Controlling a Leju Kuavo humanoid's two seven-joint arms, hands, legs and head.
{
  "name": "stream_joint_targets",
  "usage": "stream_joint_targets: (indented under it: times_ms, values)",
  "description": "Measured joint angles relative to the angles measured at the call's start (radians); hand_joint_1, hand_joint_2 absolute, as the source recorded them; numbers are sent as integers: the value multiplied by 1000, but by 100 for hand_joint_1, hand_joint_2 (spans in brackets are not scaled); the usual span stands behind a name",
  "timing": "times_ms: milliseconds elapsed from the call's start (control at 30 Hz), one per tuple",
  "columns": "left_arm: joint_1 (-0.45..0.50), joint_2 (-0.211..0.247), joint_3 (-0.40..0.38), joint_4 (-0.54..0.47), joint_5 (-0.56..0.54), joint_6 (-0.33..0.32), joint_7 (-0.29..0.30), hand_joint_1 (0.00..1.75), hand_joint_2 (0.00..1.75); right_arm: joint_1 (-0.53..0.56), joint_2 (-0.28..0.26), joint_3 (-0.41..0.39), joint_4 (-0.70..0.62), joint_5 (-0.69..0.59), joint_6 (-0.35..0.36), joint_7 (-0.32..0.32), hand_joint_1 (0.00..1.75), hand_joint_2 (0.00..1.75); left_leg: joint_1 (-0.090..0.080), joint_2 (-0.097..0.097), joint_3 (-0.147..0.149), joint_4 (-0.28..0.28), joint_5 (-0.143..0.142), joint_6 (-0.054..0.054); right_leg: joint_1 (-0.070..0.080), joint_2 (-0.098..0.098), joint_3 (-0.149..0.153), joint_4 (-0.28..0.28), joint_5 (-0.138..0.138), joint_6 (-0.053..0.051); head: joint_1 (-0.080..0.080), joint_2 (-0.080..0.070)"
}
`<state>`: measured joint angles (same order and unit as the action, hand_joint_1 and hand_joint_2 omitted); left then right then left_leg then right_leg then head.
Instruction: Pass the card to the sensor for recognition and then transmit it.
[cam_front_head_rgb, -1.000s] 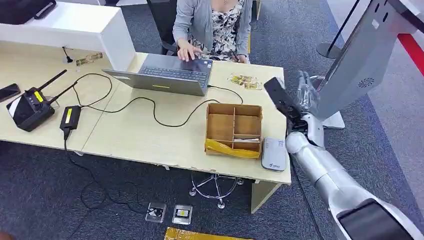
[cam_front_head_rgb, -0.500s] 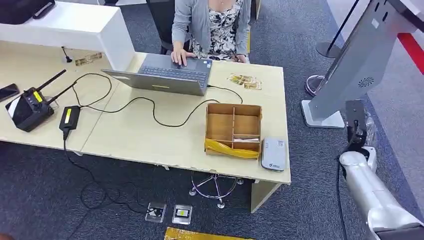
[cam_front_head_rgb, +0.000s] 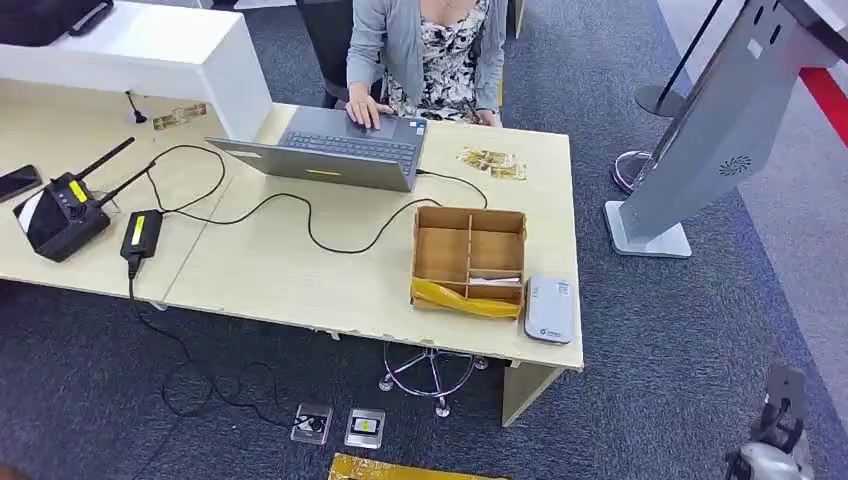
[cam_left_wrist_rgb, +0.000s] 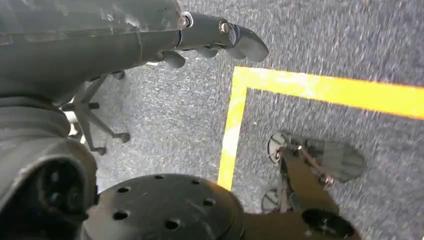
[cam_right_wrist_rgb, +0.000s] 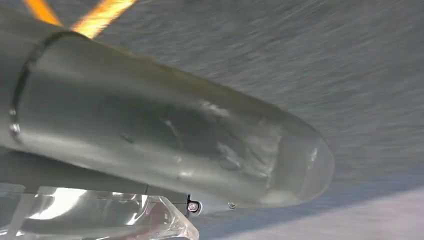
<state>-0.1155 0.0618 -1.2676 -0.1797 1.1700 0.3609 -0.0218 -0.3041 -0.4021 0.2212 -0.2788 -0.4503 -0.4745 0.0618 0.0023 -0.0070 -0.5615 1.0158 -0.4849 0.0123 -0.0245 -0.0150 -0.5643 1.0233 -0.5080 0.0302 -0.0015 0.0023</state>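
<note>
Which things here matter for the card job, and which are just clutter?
For the job:
small grey-white card reader, likely the sensor
yellowish printed cards
right hand

Lying about:
silver laptop
wooden divided box
black radio with antennas
black power adapter
tall grey kiosk

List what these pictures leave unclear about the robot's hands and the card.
- Right hand: head view, cut off at the picture's corner; its grasp can't be read.
- Card: not seen in the right wrist view, motion-blurred; the thumb covers the fingers.
- Left hand: left wrist view, fingertips partly hidden behind the thumb.
</note>
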Motion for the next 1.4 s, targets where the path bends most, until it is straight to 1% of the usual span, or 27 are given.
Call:
stream_joint_targets:
  times_ms: [233, 300, 333, 367, 400, 433, 467, 533, 600, 667, 767, 900, 933, 1000, 1100, 1400]
  values:
    - [0, 0, 0, 0, -1, 5, -5, 0, 0, 17, 3, -7, 2, -12, 1, -4, 0, 0, 0, 0, 0, 0, 0, 0, 0, 0, 0, 0, 0, 0, 0, 0]
    - [0, -1, 0, 0, -2, 15, -22, 0, 0, 73, 16, -33, 10, -38, -5, -8, 0, 0, 1, 0, 0, 0, -1, 1, 1, 0, 1, 0, 0, 0, 2, 0]
    - [0, -6, 8, 0, 11, 29, -47, 0, 0, 135, 50, -67, 30, -24, -55, 42, 0, 0, 1, 0, 0, 0, -1, 1, 1, 0, 0, 0, 0, 0, 0, 0]
    - [-1, -7, 21, 0, -9, 43, -56, 0, 0, 193, 137, -78, 41, 10, -169, 110, 0, 0, 2, 4, 1, -1, -1, -1, 2, 5, 0, 0, 0, 0, 0, 0]
    - [-2, -6, 23, 0, -21, 6, -43, 0, 0, 207, 222, -98, 74, 95, -195, 135, 0, 0, 3, 5, 2, -1, 0, -2, 3, 8, 1, 0, 0, 0, 0, 0]
    - [-2, -5, 23, 0, -23, -11, -42, 0, 0, 208, 238, -110, 82, 136, -195, 132, 0, 0, 3, 5, 2, -1, 0, -2, 3, 8, 1, 0, 0, 0, 2, 0]
    - [-2, 0, 23, 0, -22, -14, -38, 0, 0, 208, 253, -127, 91, 185, -195, 128, 0, 0, 3, 5, 2, -1, 0, -2, 3, 8, 1, 0, 0, -1, 0, 0]
    - [-2, 1, 24, 0, -20, 18, -20, 0, 0, 211, 279, -159, 96, 259, -195, 126, 0, 0, 3, 5, 2, -1, 0, -2, 3, 8, 1, 0, 0, -1, 2, 0]
    - [-2, -3, 24, 0, -10, 51, 0, 0, 0, 215, 304, -189, 96, 291, -193, 122, 0, 0, 3, 5, 3, -1, 0, -2, 2, 8, 1, 0, 0, -1, 1, 0]
    - [-2, -7, 25, 0, 3, 52, 30, 0, 0, 219, 318, -206, 96, 308, -186, 108, 0, 0, 2, 5, 2, -1, 0, -2, 2, 8, 1, 0, 0, -1, 1, 0]
    - [-2, -11, 25, 0, 15, 40, 65, 0, 0, 219, 324, -221, 96, 323, -161, 89, 0, 0, 2, 5, 2, -1, 0, -1, 2, 9, 1, 0, 0, -1, 1, 0]
    - [-2, -15, 25, 0, 22, 7, 85, 0, 0, 221, 325, -240, 96, 305, -50, 31, 0, 0, 2, 5, 2, 0, 0, -1, 2, 9, 1, 0, 1, -1, 1, 0]
    - [-2, -15, 26, 0, 28, -3, 91, 0, 0, 221, 325, -240, 96, 304, -25, 24, 0, 0, 2, 5, 2, -1, 0, -1, 2, 9, 1, 0, 1, -1, 1, 0]
    - [-2, -15, 31, 0, 31, -16, 102, 0, 0, 221, 325, -246, 96, 303, 3, 19, 0, 0, 2, 5, 2, -1, 0, -1, 2, 9, 1, 0, 1, 0, 1, 0]
    - [-2, -16, 32, 0, 30, -28, 112, 0, 0, 221, 325, -253, 96, 304, 20, 28, 0, 0, 2, 5, 3, -1, 0, -1, 2, 9, 1, 0, 1, 0, 1, 0]
    - [-2, -17, 33, 0, 44, -26, 138, 0, 0, 222, 327, -253, 96, 314, 29, 47, 0, 0, 2, 6, 2, -1, 0, -1, 2, 9, 1, 0, 1, 0, 1, 0]
